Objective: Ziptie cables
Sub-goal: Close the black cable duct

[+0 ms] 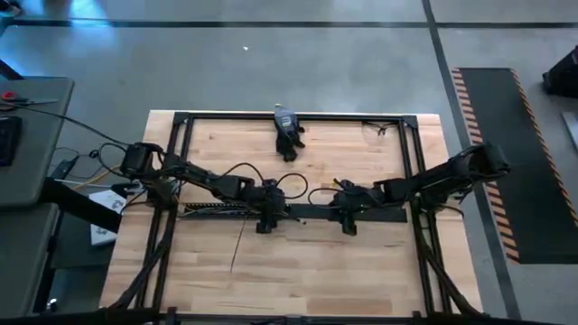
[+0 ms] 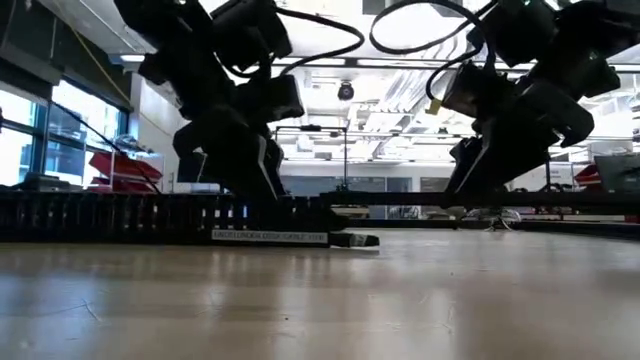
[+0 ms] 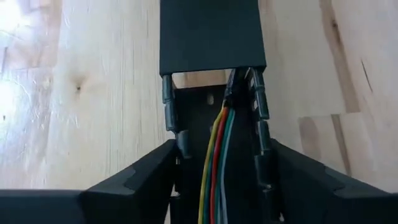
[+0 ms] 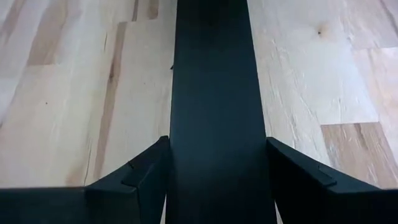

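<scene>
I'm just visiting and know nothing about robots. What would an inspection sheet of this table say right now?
Surface: pale wooden table inside a black frame.
Job's things: coloured wires lie in a black comb-edged duct, running under its flat lid.
Clutter: a dark glove near the far edge; a thin dark strip.
Grippers: left gripper straddles the open duct; right gripper straddles the lid; both open.
Cables: arm cables loop above both wrists.
Surroundings: grey floor, striped mat, side desk.
</scene>
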Controlling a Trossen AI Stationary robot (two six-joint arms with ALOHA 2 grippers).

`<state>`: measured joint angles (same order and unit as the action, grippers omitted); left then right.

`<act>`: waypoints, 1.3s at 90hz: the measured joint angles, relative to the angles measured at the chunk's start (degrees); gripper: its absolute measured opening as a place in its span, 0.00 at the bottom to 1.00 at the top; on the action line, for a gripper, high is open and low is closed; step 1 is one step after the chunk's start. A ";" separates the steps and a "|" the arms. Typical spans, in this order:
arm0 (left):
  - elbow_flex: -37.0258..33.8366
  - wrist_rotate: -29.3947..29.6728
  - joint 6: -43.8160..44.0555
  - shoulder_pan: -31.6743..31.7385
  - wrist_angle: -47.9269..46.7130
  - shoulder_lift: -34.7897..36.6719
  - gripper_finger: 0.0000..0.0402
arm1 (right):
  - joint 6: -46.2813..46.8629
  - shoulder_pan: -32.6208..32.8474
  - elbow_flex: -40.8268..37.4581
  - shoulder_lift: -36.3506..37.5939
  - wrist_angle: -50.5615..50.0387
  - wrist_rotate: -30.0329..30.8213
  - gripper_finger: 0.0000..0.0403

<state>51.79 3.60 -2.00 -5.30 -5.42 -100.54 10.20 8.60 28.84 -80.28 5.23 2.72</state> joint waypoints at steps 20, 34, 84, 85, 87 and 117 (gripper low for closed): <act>-0.11 0.08 -0.07 0.02 1.21 -0.10 0.47 | -0.05 0.00 -0.04 -0.01 -0.34 -0.20 0.52; -0.11 0.48 -0.08 -0.02 1.41 -0.13 0.47 | -1.19 0.00 -0.04 -0.01 -0.72 -0.16 0.52; -0.09 0.38 -0.08 0.35 1.34 0.84 0.69 | -1.29 0.02 0.07 0.01 -1.53 -0.42 0.51; -0.09 0.40 -0.05 0.35 1.36 0.90 0.69 | -1.29 0.02 0.07 0.01 -1.53 -0.42 0.51; -0.09 0.51 0.03 0.35 1.49 0.94 0.69 | -1.29 0.01 0.07 0.01 -1.55 -0.42 0.51; -0.09 0.23 1.29 0.42 2.19 1.08 0.71 | -1.16 0.00 0.07 0.01 -1.61 -0.67 0.51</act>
<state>51.70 3.83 -0.71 -4.88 -3.23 -99.46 9.04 8.60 28.91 -80.27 3.62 2.05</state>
